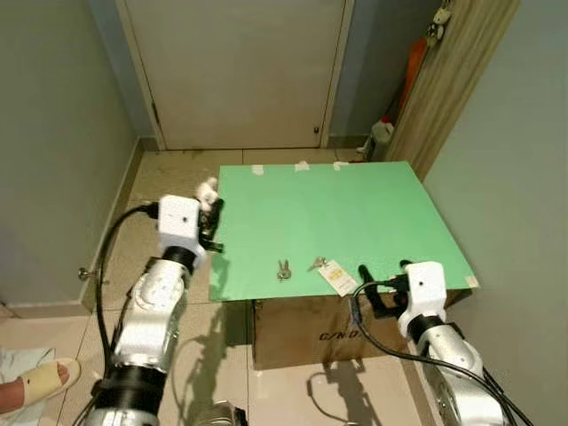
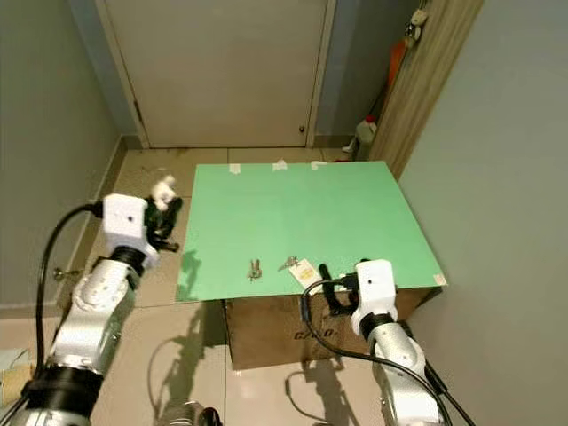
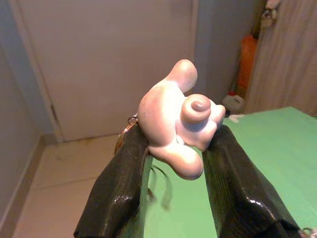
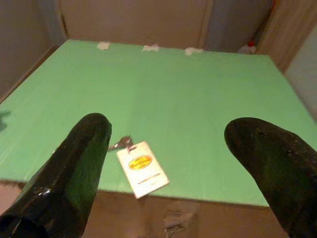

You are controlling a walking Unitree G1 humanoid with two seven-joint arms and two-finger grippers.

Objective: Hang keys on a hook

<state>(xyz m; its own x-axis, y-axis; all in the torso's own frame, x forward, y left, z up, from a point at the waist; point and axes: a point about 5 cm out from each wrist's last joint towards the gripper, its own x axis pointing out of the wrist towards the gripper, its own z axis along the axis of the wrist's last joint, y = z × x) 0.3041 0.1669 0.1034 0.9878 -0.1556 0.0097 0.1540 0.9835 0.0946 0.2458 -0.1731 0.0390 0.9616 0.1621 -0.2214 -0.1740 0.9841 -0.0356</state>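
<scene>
My left gripper (image 1: 211,216) is raised beside the left edge of the green table (image 1: 355,209) and is shut on a pale snail-shaped key charm (image 3: 176,116). A metal ring (image 3: 132,119) shows just behind the charm. On the table near its front edge lie a small loose key (image 1: 283,270) and a key with a white and yellow tag (image 4: 142,169). My right gripper (image 4: 168,124) hovers at the front edge just to the right of that tag, open, with nothing between its fingers.
The green top rests on a cardboard box (image 1: 302,333). A closed door (image 1: 240,71) stands behind it. A wooden panel (image 1: 453,80) at the right has a small charm (image 1: 439,19) hanging high on it. A person's slippered foot (image 1: 35,383) is at the lower left.
</scene>
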